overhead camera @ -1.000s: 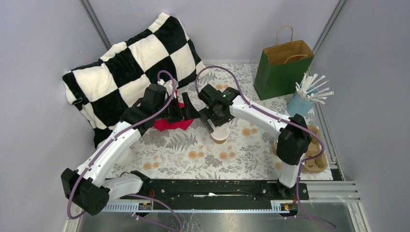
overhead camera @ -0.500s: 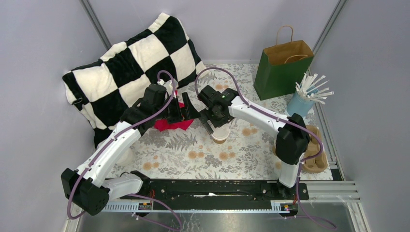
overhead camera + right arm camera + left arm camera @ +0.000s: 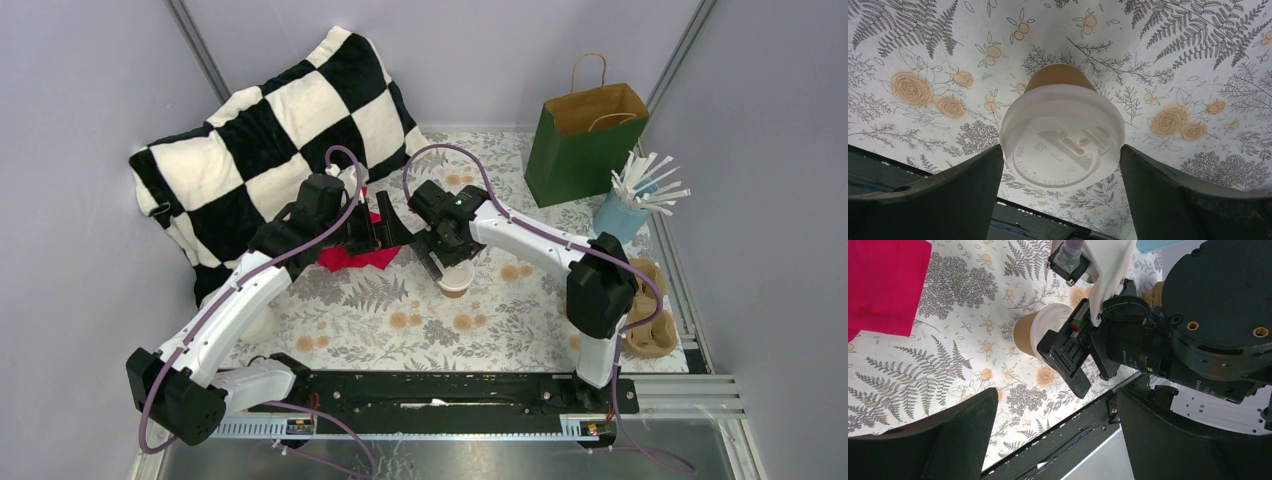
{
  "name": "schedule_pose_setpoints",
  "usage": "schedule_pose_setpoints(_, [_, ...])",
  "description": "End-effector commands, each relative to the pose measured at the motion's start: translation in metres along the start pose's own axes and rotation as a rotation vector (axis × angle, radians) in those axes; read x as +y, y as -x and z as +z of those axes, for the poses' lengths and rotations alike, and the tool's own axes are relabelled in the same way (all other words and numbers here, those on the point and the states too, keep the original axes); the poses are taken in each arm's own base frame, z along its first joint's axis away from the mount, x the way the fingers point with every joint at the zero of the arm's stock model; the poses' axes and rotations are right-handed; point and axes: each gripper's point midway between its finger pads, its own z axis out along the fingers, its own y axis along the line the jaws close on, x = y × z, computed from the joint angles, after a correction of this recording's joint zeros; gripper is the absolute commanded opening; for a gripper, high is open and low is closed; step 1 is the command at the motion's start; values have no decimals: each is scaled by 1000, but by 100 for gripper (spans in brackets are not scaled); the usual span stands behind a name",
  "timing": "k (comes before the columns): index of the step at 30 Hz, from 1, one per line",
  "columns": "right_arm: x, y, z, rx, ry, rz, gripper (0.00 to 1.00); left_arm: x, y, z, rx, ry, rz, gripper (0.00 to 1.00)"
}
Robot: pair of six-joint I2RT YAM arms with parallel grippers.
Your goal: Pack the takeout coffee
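Cup (image 3: 1063,137): one small brown kraft paper cup with a white plastic lid fitted.

Lid: round and seated fully on the rim. The top carries embossed lettering and a moulded sip tab.

Body: plain brown, tapering toward the base. No dents are visible.

Pose: upright on its base, lid uppermost.

Position: between the right fingers (image 3: 938,200), centred in the gap. The lid rim reaches both inner faces at lid height; whether it is touching or just clear cannot be determined. The cup stands apart from the left fingers (image 3: 948,440), beyond their tips.
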Motion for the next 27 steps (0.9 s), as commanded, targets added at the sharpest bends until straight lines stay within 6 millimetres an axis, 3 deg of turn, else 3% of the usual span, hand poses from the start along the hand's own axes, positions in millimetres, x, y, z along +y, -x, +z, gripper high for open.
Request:
schedule_pose_setpoints(1, [6,-2,3,8,9,-3,91,-7,6,-5,-29,-27,13,92])
schedule_pose_setpoints(9, [1,0,2,1,-21,5,84,-7,6,-4,-23,-26,13,92])
schedule_pose_setpoints(14, [-19,5,-8,-53,-98,47,84,-7,7,-3,-24,-26,19,92])
schedule_pose_setpoints(18, [-66,3,-11,-77,-133,176,84,-8,9,-2,-23,-27,30,92])
schedule_pose_setpoints(23, [-165,-18,-12,-76,-225,403,83,-10,13,-1,-25,-32,55,92])
schedule_pose_setpoints(27, [-230,-43,-17,-54,-301,562,83,-9,12,-1,-13,-26,76,92])
